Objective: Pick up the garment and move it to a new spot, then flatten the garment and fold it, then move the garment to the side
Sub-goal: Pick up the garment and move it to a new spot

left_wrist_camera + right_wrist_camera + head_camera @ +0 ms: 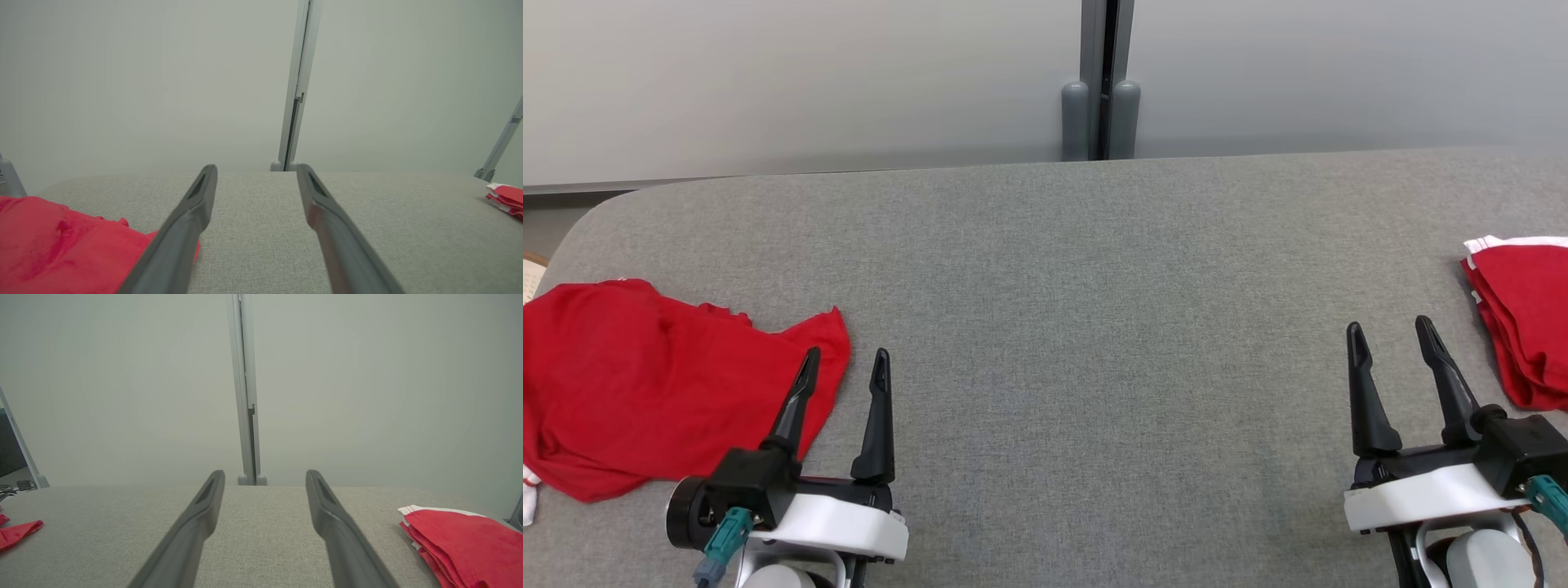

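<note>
Pretty plain room tbh. One big table (pixel 1094 269) with a grey woven fabric top, rounded at its far left corner, runs wide from side to side. Behind it, pale grey wall panels (pixel 768 73) meet at a darker vertical post (pixel 1093 49) with two rounded grey caps (pixel 1076 118) at its base. Light's soft and even.

Finding no readable text, label, brand, number or sign anywhere. Possibly showing faint marks on the pale object (pixel 529 278) at the far left edge, but blurring beyond reading.
</note>
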Robot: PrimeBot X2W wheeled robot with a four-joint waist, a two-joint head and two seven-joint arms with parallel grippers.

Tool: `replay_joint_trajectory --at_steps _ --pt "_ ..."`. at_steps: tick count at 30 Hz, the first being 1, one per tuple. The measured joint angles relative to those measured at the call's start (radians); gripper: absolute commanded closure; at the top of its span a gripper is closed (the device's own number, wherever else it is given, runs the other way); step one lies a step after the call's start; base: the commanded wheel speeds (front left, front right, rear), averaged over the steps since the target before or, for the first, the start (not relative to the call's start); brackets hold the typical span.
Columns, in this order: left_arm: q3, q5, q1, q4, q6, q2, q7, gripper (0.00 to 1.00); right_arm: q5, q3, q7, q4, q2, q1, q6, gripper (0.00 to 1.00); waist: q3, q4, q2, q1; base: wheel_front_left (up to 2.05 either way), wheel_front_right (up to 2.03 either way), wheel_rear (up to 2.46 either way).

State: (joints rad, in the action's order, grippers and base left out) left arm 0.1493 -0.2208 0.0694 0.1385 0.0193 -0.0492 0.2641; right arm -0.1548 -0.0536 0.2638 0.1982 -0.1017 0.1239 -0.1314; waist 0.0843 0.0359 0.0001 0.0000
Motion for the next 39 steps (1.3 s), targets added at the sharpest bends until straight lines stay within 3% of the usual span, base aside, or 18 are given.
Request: replay_joint_trajectory --at_steps 10,16,39 --pt "0.004 -0.001 0.005 0.002 0.005 0.000 0.000 0.00 -0.003 -0.004 0.000 0.002 0.000 0.003 0.000 0.00 0.012 -0.008 0.0000 0.0000 0.00 0.00 0.00" --pt "0.003 -0.002 0.020 0.015 0.012 0.001 0.000 0.00 -0.020 -0.041 0.000 0.007 -0.005 0.003 0.000 0.00 0.016 0.024 0.0000 0.0000 0.00 0.00 0.00" --pt "-0.105 -0.017 -0.025 0.026 0.035 0.000 0.000 0.00 -0.063 -0.191 0.000 0.072 -0.034 0.014 0.000 0.00 -0.001 0.351 0.0000 0.0000 0.00 0.00 0.00"
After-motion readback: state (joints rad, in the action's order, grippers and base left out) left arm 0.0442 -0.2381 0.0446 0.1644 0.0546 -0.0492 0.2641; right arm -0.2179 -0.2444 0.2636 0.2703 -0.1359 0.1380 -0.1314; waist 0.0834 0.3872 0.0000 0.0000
